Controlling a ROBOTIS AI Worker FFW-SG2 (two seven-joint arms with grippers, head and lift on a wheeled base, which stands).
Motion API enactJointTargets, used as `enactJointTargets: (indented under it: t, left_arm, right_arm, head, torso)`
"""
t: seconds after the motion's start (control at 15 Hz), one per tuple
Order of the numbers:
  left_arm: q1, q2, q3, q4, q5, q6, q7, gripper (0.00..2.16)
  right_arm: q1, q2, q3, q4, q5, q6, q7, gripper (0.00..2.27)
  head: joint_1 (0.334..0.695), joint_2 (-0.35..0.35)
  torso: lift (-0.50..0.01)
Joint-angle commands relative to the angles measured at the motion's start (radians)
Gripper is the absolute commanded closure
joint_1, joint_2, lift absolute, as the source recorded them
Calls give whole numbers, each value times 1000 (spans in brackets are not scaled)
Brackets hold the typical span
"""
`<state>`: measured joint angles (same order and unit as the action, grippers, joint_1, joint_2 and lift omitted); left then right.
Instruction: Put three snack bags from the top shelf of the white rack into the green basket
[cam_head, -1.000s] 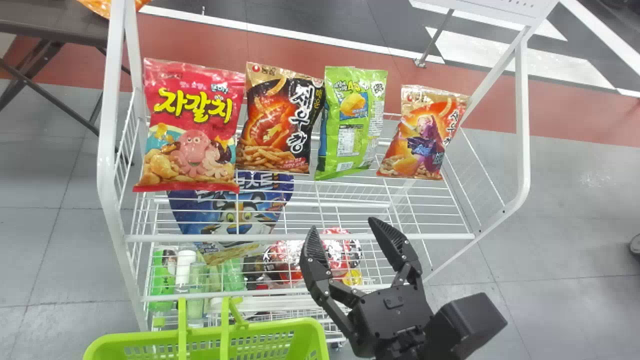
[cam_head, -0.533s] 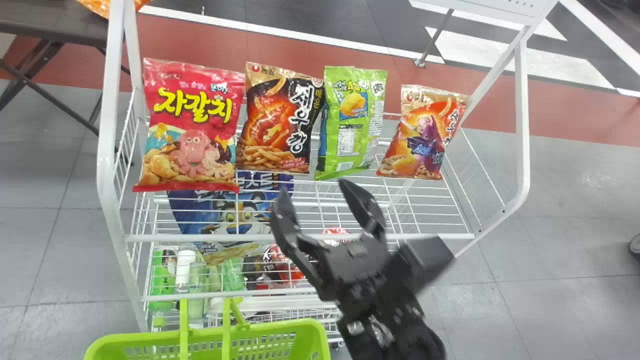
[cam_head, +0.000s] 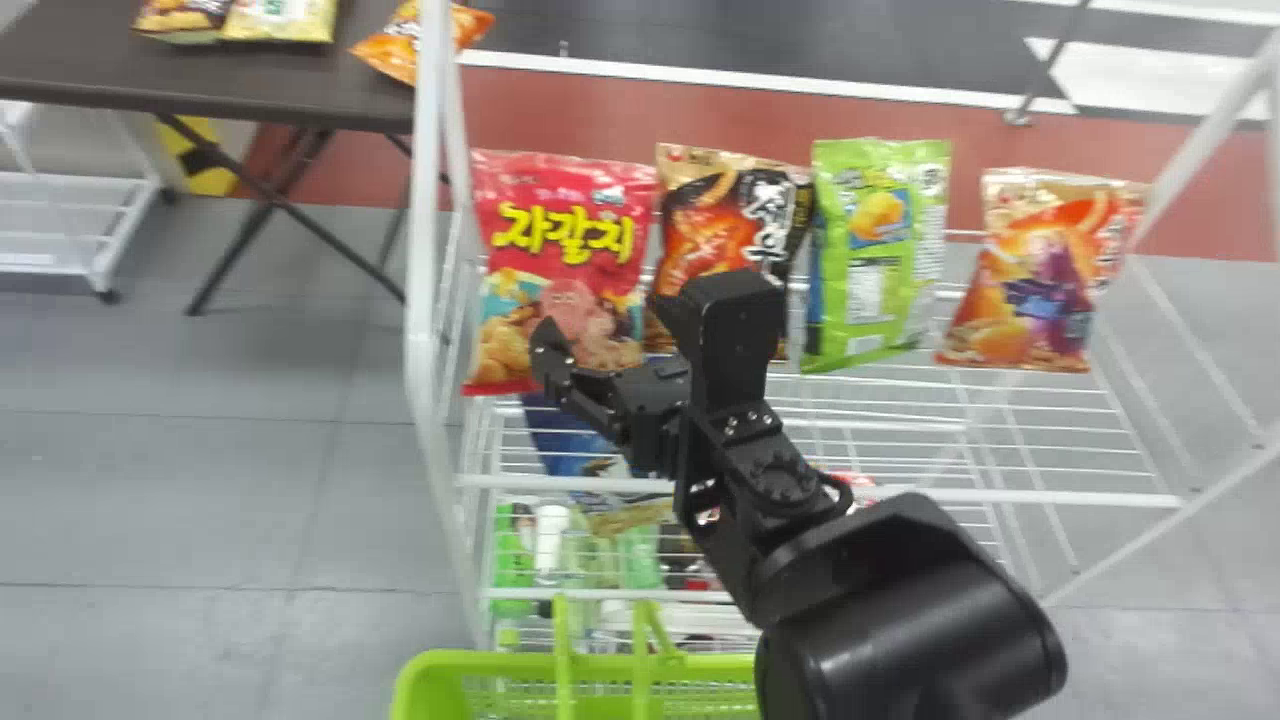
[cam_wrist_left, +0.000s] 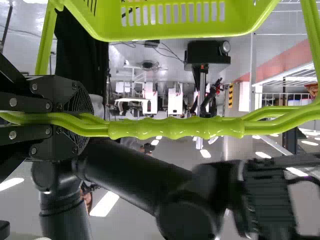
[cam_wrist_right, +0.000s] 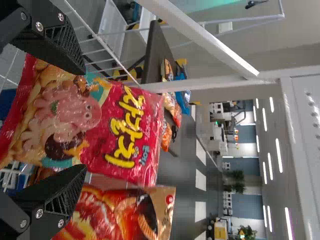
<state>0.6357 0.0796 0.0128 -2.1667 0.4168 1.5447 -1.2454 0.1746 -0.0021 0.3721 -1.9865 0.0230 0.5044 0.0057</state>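
From where I stand, four snack bags are up on the top shelf of the white rack (cam_head: 424, 300). The red bag (cam_head: 570, 225) is at the rack's left end, then come the dark bag (cam_head: 705, 225), the green bag (cam_head: 878, 250) and, after a gap, the orange bag (cam_head: 1035, 280) toward its right end. The right gripper (cam_head: 608, 322) is over the rack's left part, right up at the red bag, its fingers spread to either side; whether they touch it I can't tell. In front of the rack, toward its left, is the green basket (cam_head: 480, 662), and the left gripper (cam_wrist_left: 87, 122) is clamped on its handle (cam_wrist_left: 175, 128). A blue bag (cam_head: 568, 438) and some bottles (cam_head: 550, 535) sit lower in the rack. Behind the rack's left side is a dark table (cam_head: 250, 82).
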Motion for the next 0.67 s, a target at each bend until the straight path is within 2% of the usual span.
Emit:
enactJointTargets:
  t: [0.0, 0.2, 0.4, 0.47, 0.53, 0.6]
  left_arm:
    - [-2, 0, 4, 5, 0, -2, -5, 2145]
    - [-10, 2, 18, 15, 0, -2, -20, 2145]
    - [-27, 3, 32, 36, 13, -2, -34, 2145]
    - [-27, 3, 33, 36, 13, -2, -35, 2145]
    - [-27, 3, 33, 41, 13, -2, -35, 2145]
    - [-27, 3, 33, 42, 13, -2, -35, 2145]
  right_arm:
    - [-92, 3, 33, 90, 11, 41, -6, 171]
    - [-187, 3, 33, 189, 31, 96, -9, 171]
    - [-230, 3, 34, 233, 55, 118, -26, 174]
    - [-253, 3, 34, 256, 49, 136, -15, 289]
    - [-270, 3, 36, 275, 37, 139, -4, 596]
    - [-288, 3, 45, 291, 40, 158, -3, 724]
  head:
    - [695, -37]
    - [695, 2]
    - [695, -7]
    - [695, -7]
    - [695, -8]
    - [695, -7]
  torso:
    - [0]
    - [0]
    - [0]
    - [0]
    - [0]
    - [0]
